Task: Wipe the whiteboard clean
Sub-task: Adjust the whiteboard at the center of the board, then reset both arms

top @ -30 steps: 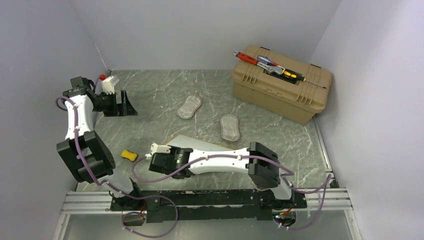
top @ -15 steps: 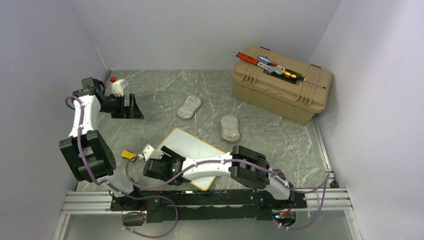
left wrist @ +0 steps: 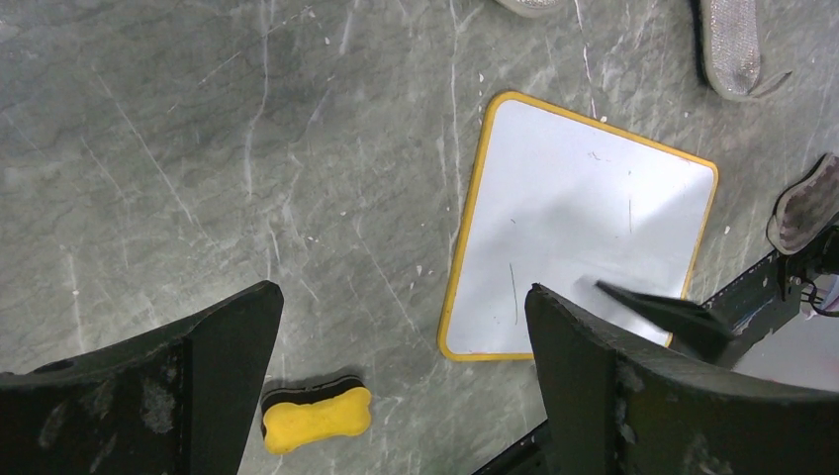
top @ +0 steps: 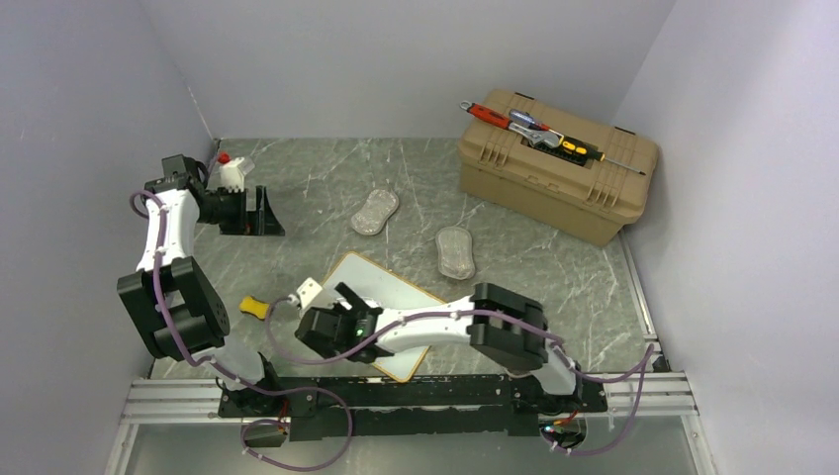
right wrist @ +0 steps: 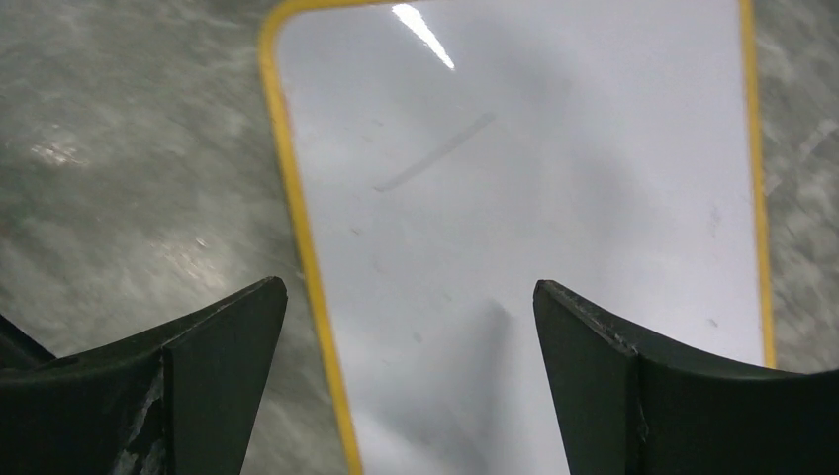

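Both wide, empty: hovers right gripper [right wrist: 411, 295] over faintly marked whiteboard [left wrist: 584, 228], parks left gripper [top: 259, 210] at 10 o'clock, probably freeing reach to eraser [left wrist: 317, 418] at 9 o'clock.

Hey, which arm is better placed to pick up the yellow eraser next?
Probably the right. Its open right gripper hangs over the whiteboard, just beside the eraser. The left gripper, also open, sits farther back, toward the table's far-left corner.
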